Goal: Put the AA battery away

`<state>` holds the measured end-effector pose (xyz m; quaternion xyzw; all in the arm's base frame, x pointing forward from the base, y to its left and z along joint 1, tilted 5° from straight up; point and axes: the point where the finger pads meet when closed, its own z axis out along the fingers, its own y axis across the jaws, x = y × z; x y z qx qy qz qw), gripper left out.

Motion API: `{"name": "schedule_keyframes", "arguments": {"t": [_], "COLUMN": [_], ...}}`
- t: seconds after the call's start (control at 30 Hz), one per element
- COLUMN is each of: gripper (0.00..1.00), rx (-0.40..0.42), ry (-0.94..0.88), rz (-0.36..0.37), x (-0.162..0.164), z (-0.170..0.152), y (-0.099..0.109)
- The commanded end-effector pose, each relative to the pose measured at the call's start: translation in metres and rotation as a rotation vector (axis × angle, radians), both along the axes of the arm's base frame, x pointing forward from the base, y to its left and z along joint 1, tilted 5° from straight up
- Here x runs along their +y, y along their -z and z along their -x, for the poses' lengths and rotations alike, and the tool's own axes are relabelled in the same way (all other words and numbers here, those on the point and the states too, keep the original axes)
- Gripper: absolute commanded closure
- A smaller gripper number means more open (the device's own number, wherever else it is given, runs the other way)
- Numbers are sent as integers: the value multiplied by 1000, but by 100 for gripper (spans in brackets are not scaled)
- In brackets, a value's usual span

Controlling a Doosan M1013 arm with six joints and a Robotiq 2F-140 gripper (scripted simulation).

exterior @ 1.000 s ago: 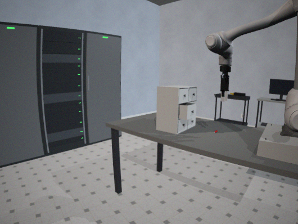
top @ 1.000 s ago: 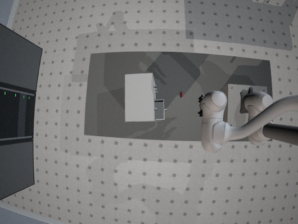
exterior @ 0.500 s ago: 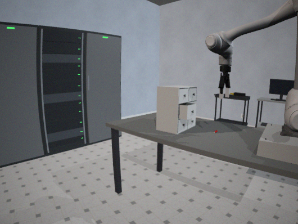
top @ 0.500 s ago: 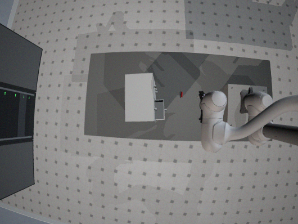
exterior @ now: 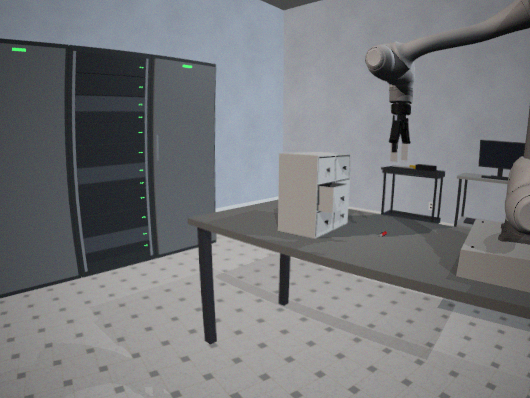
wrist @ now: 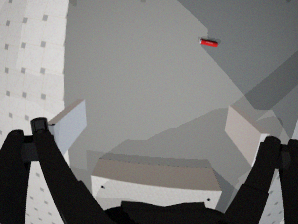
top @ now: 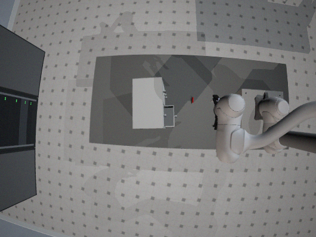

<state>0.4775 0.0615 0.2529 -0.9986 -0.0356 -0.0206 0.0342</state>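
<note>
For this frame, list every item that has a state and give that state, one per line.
hand: open wide, empty, high above the table, pointing down.
AA battery: lying on the table, between chest and arm, untouched.
chest: upright on the table.
middle drawer: pulled partly out; contents not visible.
other drawers: pushed in.
server cabinet: doors shut, green lights on.
monitor: screen dark.
</note>
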Motion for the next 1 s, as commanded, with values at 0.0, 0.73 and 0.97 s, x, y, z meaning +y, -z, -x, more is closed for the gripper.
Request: {"name": "schedule_keyframes", "arguments": {"t": [0.0, 0.73, 0.97], "gripper": [0, 0, 0], "rx": [1, -9, -81], "ry": [0, 1, 5], "rz": [0, -1, -4], "x": [-1, 0, 2], "z": [1, -148, -164], "y": [-19, -33, -18]}}
